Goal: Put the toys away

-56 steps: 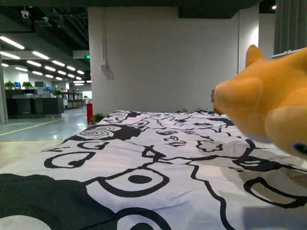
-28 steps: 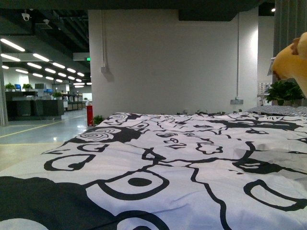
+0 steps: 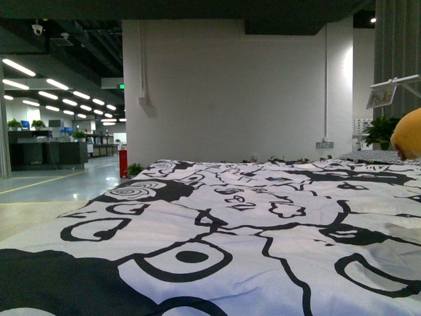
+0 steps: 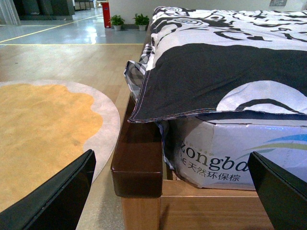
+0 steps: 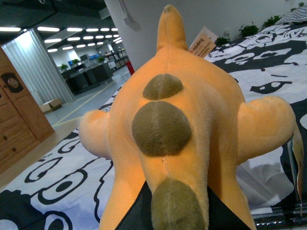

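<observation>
The orange-yellow plush animal (image 5: 177, 124) fills the right wrist view, its back marked with olive-brown spots, hanging above the black-and-white bedspread (image 5: 57, 177). My right gripper (image 5: 175, 215) is shut on the plush near its lower end, black fingers showing on either side. In the front view only a rounded orange edge of the plush animal (image 3: 409, 133) shows at the far right, over the bed. My left gripper (image 4: 175, 191) is open, low beside the bed's corner, with nothing between its black fingers (image 4: 57, 196).
The wooden bed frame corner (image 4: 136, 158) and wrapped mattress (image 4: 225, 153) stand right before the left gripper. A round orange rug (image 4: 43, 124) lies on the floor. A wooden cabinet (image 5: 17, 120) stands beside the bed. A potted plant (image 3: 381, 131) sits behind the bed's far right.
The plush has moved rightward across the front view, from filling the right side to only an edge at the frame border.
</observation>
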Controlling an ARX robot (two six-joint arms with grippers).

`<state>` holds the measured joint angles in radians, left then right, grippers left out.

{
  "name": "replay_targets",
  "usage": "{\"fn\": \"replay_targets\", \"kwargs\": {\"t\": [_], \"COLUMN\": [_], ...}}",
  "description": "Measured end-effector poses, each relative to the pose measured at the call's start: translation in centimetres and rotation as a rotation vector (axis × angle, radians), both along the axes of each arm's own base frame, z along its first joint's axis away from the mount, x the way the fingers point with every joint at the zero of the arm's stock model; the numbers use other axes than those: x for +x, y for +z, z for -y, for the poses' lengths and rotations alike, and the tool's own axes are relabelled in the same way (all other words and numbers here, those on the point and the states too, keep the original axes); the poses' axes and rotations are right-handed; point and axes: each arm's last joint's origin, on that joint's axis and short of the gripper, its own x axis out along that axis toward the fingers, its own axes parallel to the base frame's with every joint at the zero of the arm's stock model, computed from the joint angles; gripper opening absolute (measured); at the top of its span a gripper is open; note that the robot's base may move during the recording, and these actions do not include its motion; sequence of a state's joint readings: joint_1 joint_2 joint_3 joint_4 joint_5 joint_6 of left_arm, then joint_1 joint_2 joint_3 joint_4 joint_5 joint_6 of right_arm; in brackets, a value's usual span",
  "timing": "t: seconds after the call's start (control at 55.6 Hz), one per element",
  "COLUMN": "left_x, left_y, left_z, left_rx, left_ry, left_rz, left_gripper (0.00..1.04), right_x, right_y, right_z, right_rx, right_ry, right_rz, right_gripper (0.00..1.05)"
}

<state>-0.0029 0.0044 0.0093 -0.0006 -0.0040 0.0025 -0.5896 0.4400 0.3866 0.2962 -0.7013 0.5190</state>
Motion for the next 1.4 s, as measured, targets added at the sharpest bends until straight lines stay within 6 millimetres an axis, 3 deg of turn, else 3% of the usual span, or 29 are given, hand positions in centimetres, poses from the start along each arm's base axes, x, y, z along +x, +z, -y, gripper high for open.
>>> {"fn": "replay_targets", "kwargs": {"t": [0.395,1.078,1.204,1.402], "left_x": [0.0,0.0,0.0,0.0], "left_y": [0.0,0.0,0.0,0.0], "left_z": [0.0,0.0,0.0,0.0], "left_rx": [0.000,0.000,0.000,0.000], "left_ry": [0.000,0.000,0.000,0.000], "left_rz": [0.000,0.000,0.000,0.000], "left_gripper": [0.98,0.98,0.98,0.98], "right_x": [-0.1,0.2,-0.6,-0.9], "right_y": [-2.9,-3.1,-4.0,-5.8], "right_z": [-0.7,-1.0,-1.4,-2.7], "right_rx": [-0.012,-0.076,-0.202,-0.324], "right_ry": [-0.053,-0.138,-0.159,-0.169], "right_rz": [-0.070,-0.077,-0.177,-0.169], "right_gripper": [0.07,0.07,0.07,0.07]}}
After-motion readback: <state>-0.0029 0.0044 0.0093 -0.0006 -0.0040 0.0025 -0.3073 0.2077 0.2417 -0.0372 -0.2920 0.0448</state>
